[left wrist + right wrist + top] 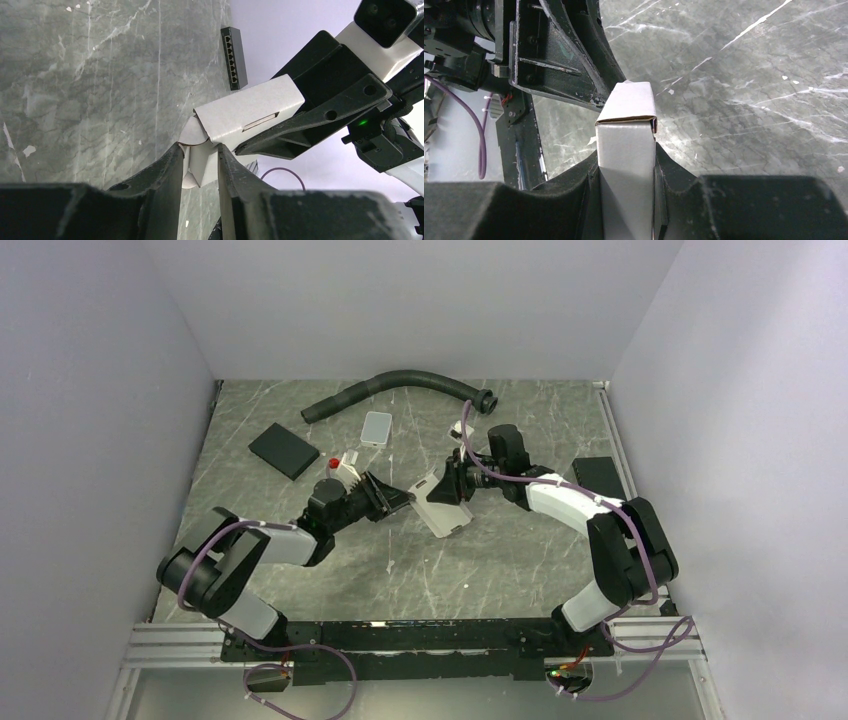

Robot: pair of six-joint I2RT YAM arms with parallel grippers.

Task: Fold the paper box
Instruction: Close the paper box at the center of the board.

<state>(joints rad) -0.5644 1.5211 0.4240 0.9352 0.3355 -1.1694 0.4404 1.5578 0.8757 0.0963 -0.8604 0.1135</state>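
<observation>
The paper box point(441, 508) is a slim white carton held above the table's middle between both arms. My right gripper point(447, 487) is shut on its body; in the right wrist view the carton point(626, 107) stands upright and fills the gap between the right gripper's point(626, 160) fingers. My left gripper point(403, 501) meets the box's back left corner. In the left wrist view the box point(250, 107) has its end flaps point(200, 160) pressed between the left gripper's point(200, 149) fingers, touching both. The box's far end shows between the grippers.
A black hose point(400, 385) curves across the back. A light grey tile point(377, 427), a black pad point(284, 450) and a small white item with a red cap point(345, 462) lie at the back left. A black ported device point(595, 475) sits by the right wall.
</observation>
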